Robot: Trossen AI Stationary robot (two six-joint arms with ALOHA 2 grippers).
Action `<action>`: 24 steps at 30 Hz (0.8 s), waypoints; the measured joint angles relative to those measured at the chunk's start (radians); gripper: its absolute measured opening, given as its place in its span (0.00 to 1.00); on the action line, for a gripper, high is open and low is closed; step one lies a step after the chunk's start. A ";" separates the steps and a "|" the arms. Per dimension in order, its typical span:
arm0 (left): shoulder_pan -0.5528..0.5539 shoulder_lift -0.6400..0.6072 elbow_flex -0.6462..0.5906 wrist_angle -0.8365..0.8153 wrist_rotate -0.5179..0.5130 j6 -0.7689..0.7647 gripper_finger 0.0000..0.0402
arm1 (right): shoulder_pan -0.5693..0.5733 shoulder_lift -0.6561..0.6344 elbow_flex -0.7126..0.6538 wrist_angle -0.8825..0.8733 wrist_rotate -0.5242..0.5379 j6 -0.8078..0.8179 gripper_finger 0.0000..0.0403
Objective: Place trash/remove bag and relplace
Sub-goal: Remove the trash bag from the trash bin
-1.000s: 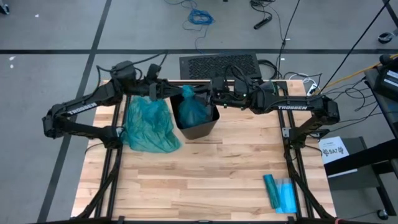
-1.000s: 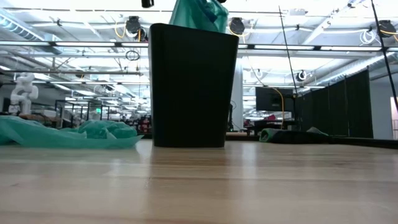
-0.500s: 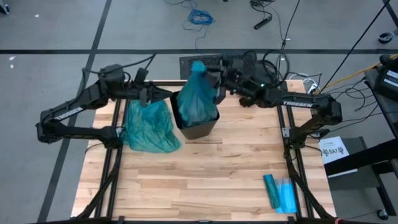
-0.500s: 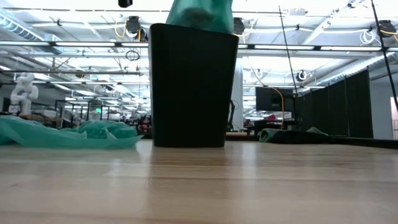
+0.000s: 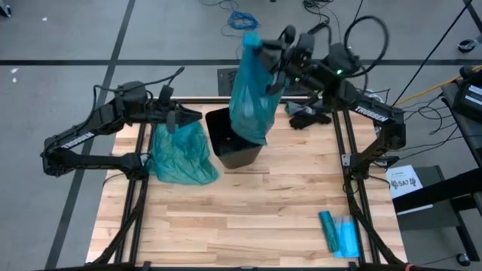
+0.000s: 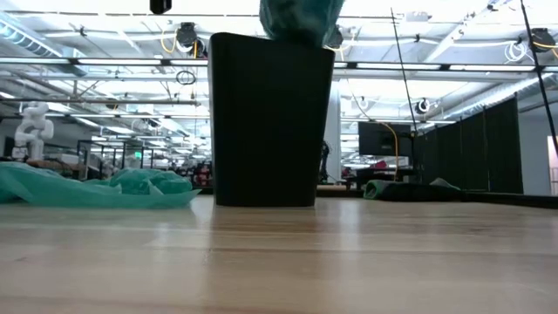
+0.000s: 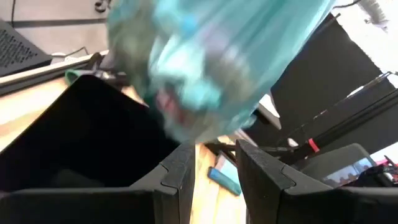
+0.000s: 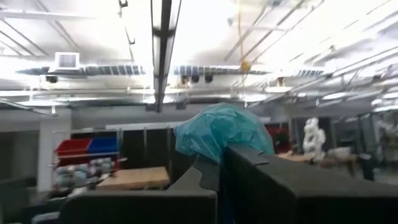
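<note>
Where claw (image 5: 265,51) pinches: crinkled teal bag (image 5: 250,102)

lifted bag (image 5: 251,98): translucent teal
bin (image 5: 230,143): plain matte black
flat bag (image 5: 179,152): teal-green, crinkled
packet (image 5: 339,232): teal roll beside paler blue sheet
counter (image 5: 248,211): pale wood planks
arms (image 5: 83,135): dark, white lettering
floor (image 5: 68,45): grey, dark lines
cable (image 5: 242,20): blue

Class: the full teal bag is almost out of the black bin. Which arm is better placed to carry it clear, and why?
Probably the right: the right gripper is shut on the teal bag at its top, above the black bin. The left gripper waits open at the bin's left rim.
</note>
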State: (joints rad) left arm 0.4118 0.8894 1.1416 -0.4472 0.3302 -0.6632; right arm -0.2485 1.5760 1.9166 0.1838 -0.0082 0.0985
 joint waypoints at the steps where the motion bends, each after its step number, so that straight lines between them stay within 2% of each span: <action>1: 0.000 0.000 0.000 -0.013 0.000 0.004 0.28 | -0.002 0.005 0.027 -0.011 0.001 -0.013 0.00; 5: 0.000 0.000 0.000 -0.056 0.000 0.018 0.28 | -0.007 0.008 0.146 -0.133 0.017 -0.111 0.00; 10: 0.000 0.000 0.000 -0.089 0.000 0.027 0.28 | -0.009 -0.003 0.265 -0.355 0.212 -0.173 0.00; 15: 0.000 -0.016 0.000 -0.096 -0.017 0.049 0.28 | -0.007 -0.041 0.331 -0.501 0.327 -0.172 0.00; 20: 0.000 -0.094 -0.008 -0.228 -0.092 0.103 0.28 | 0.048 -0.104 0.331 -0.683 0.603 -0.162 0.00; 24: 0.000 -0.188 -0.043 -0.261 -0.173 0.098 0.28 | 0.114 -0.143 0.331 -0.817 0.755 -0.114 0.00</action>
State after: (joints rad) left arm 0.4122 0.7010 1.0982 -0.7079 0.1570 -0.5655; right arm -0.1341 1.4335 2.2475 -0.6328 0.7469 -0.0150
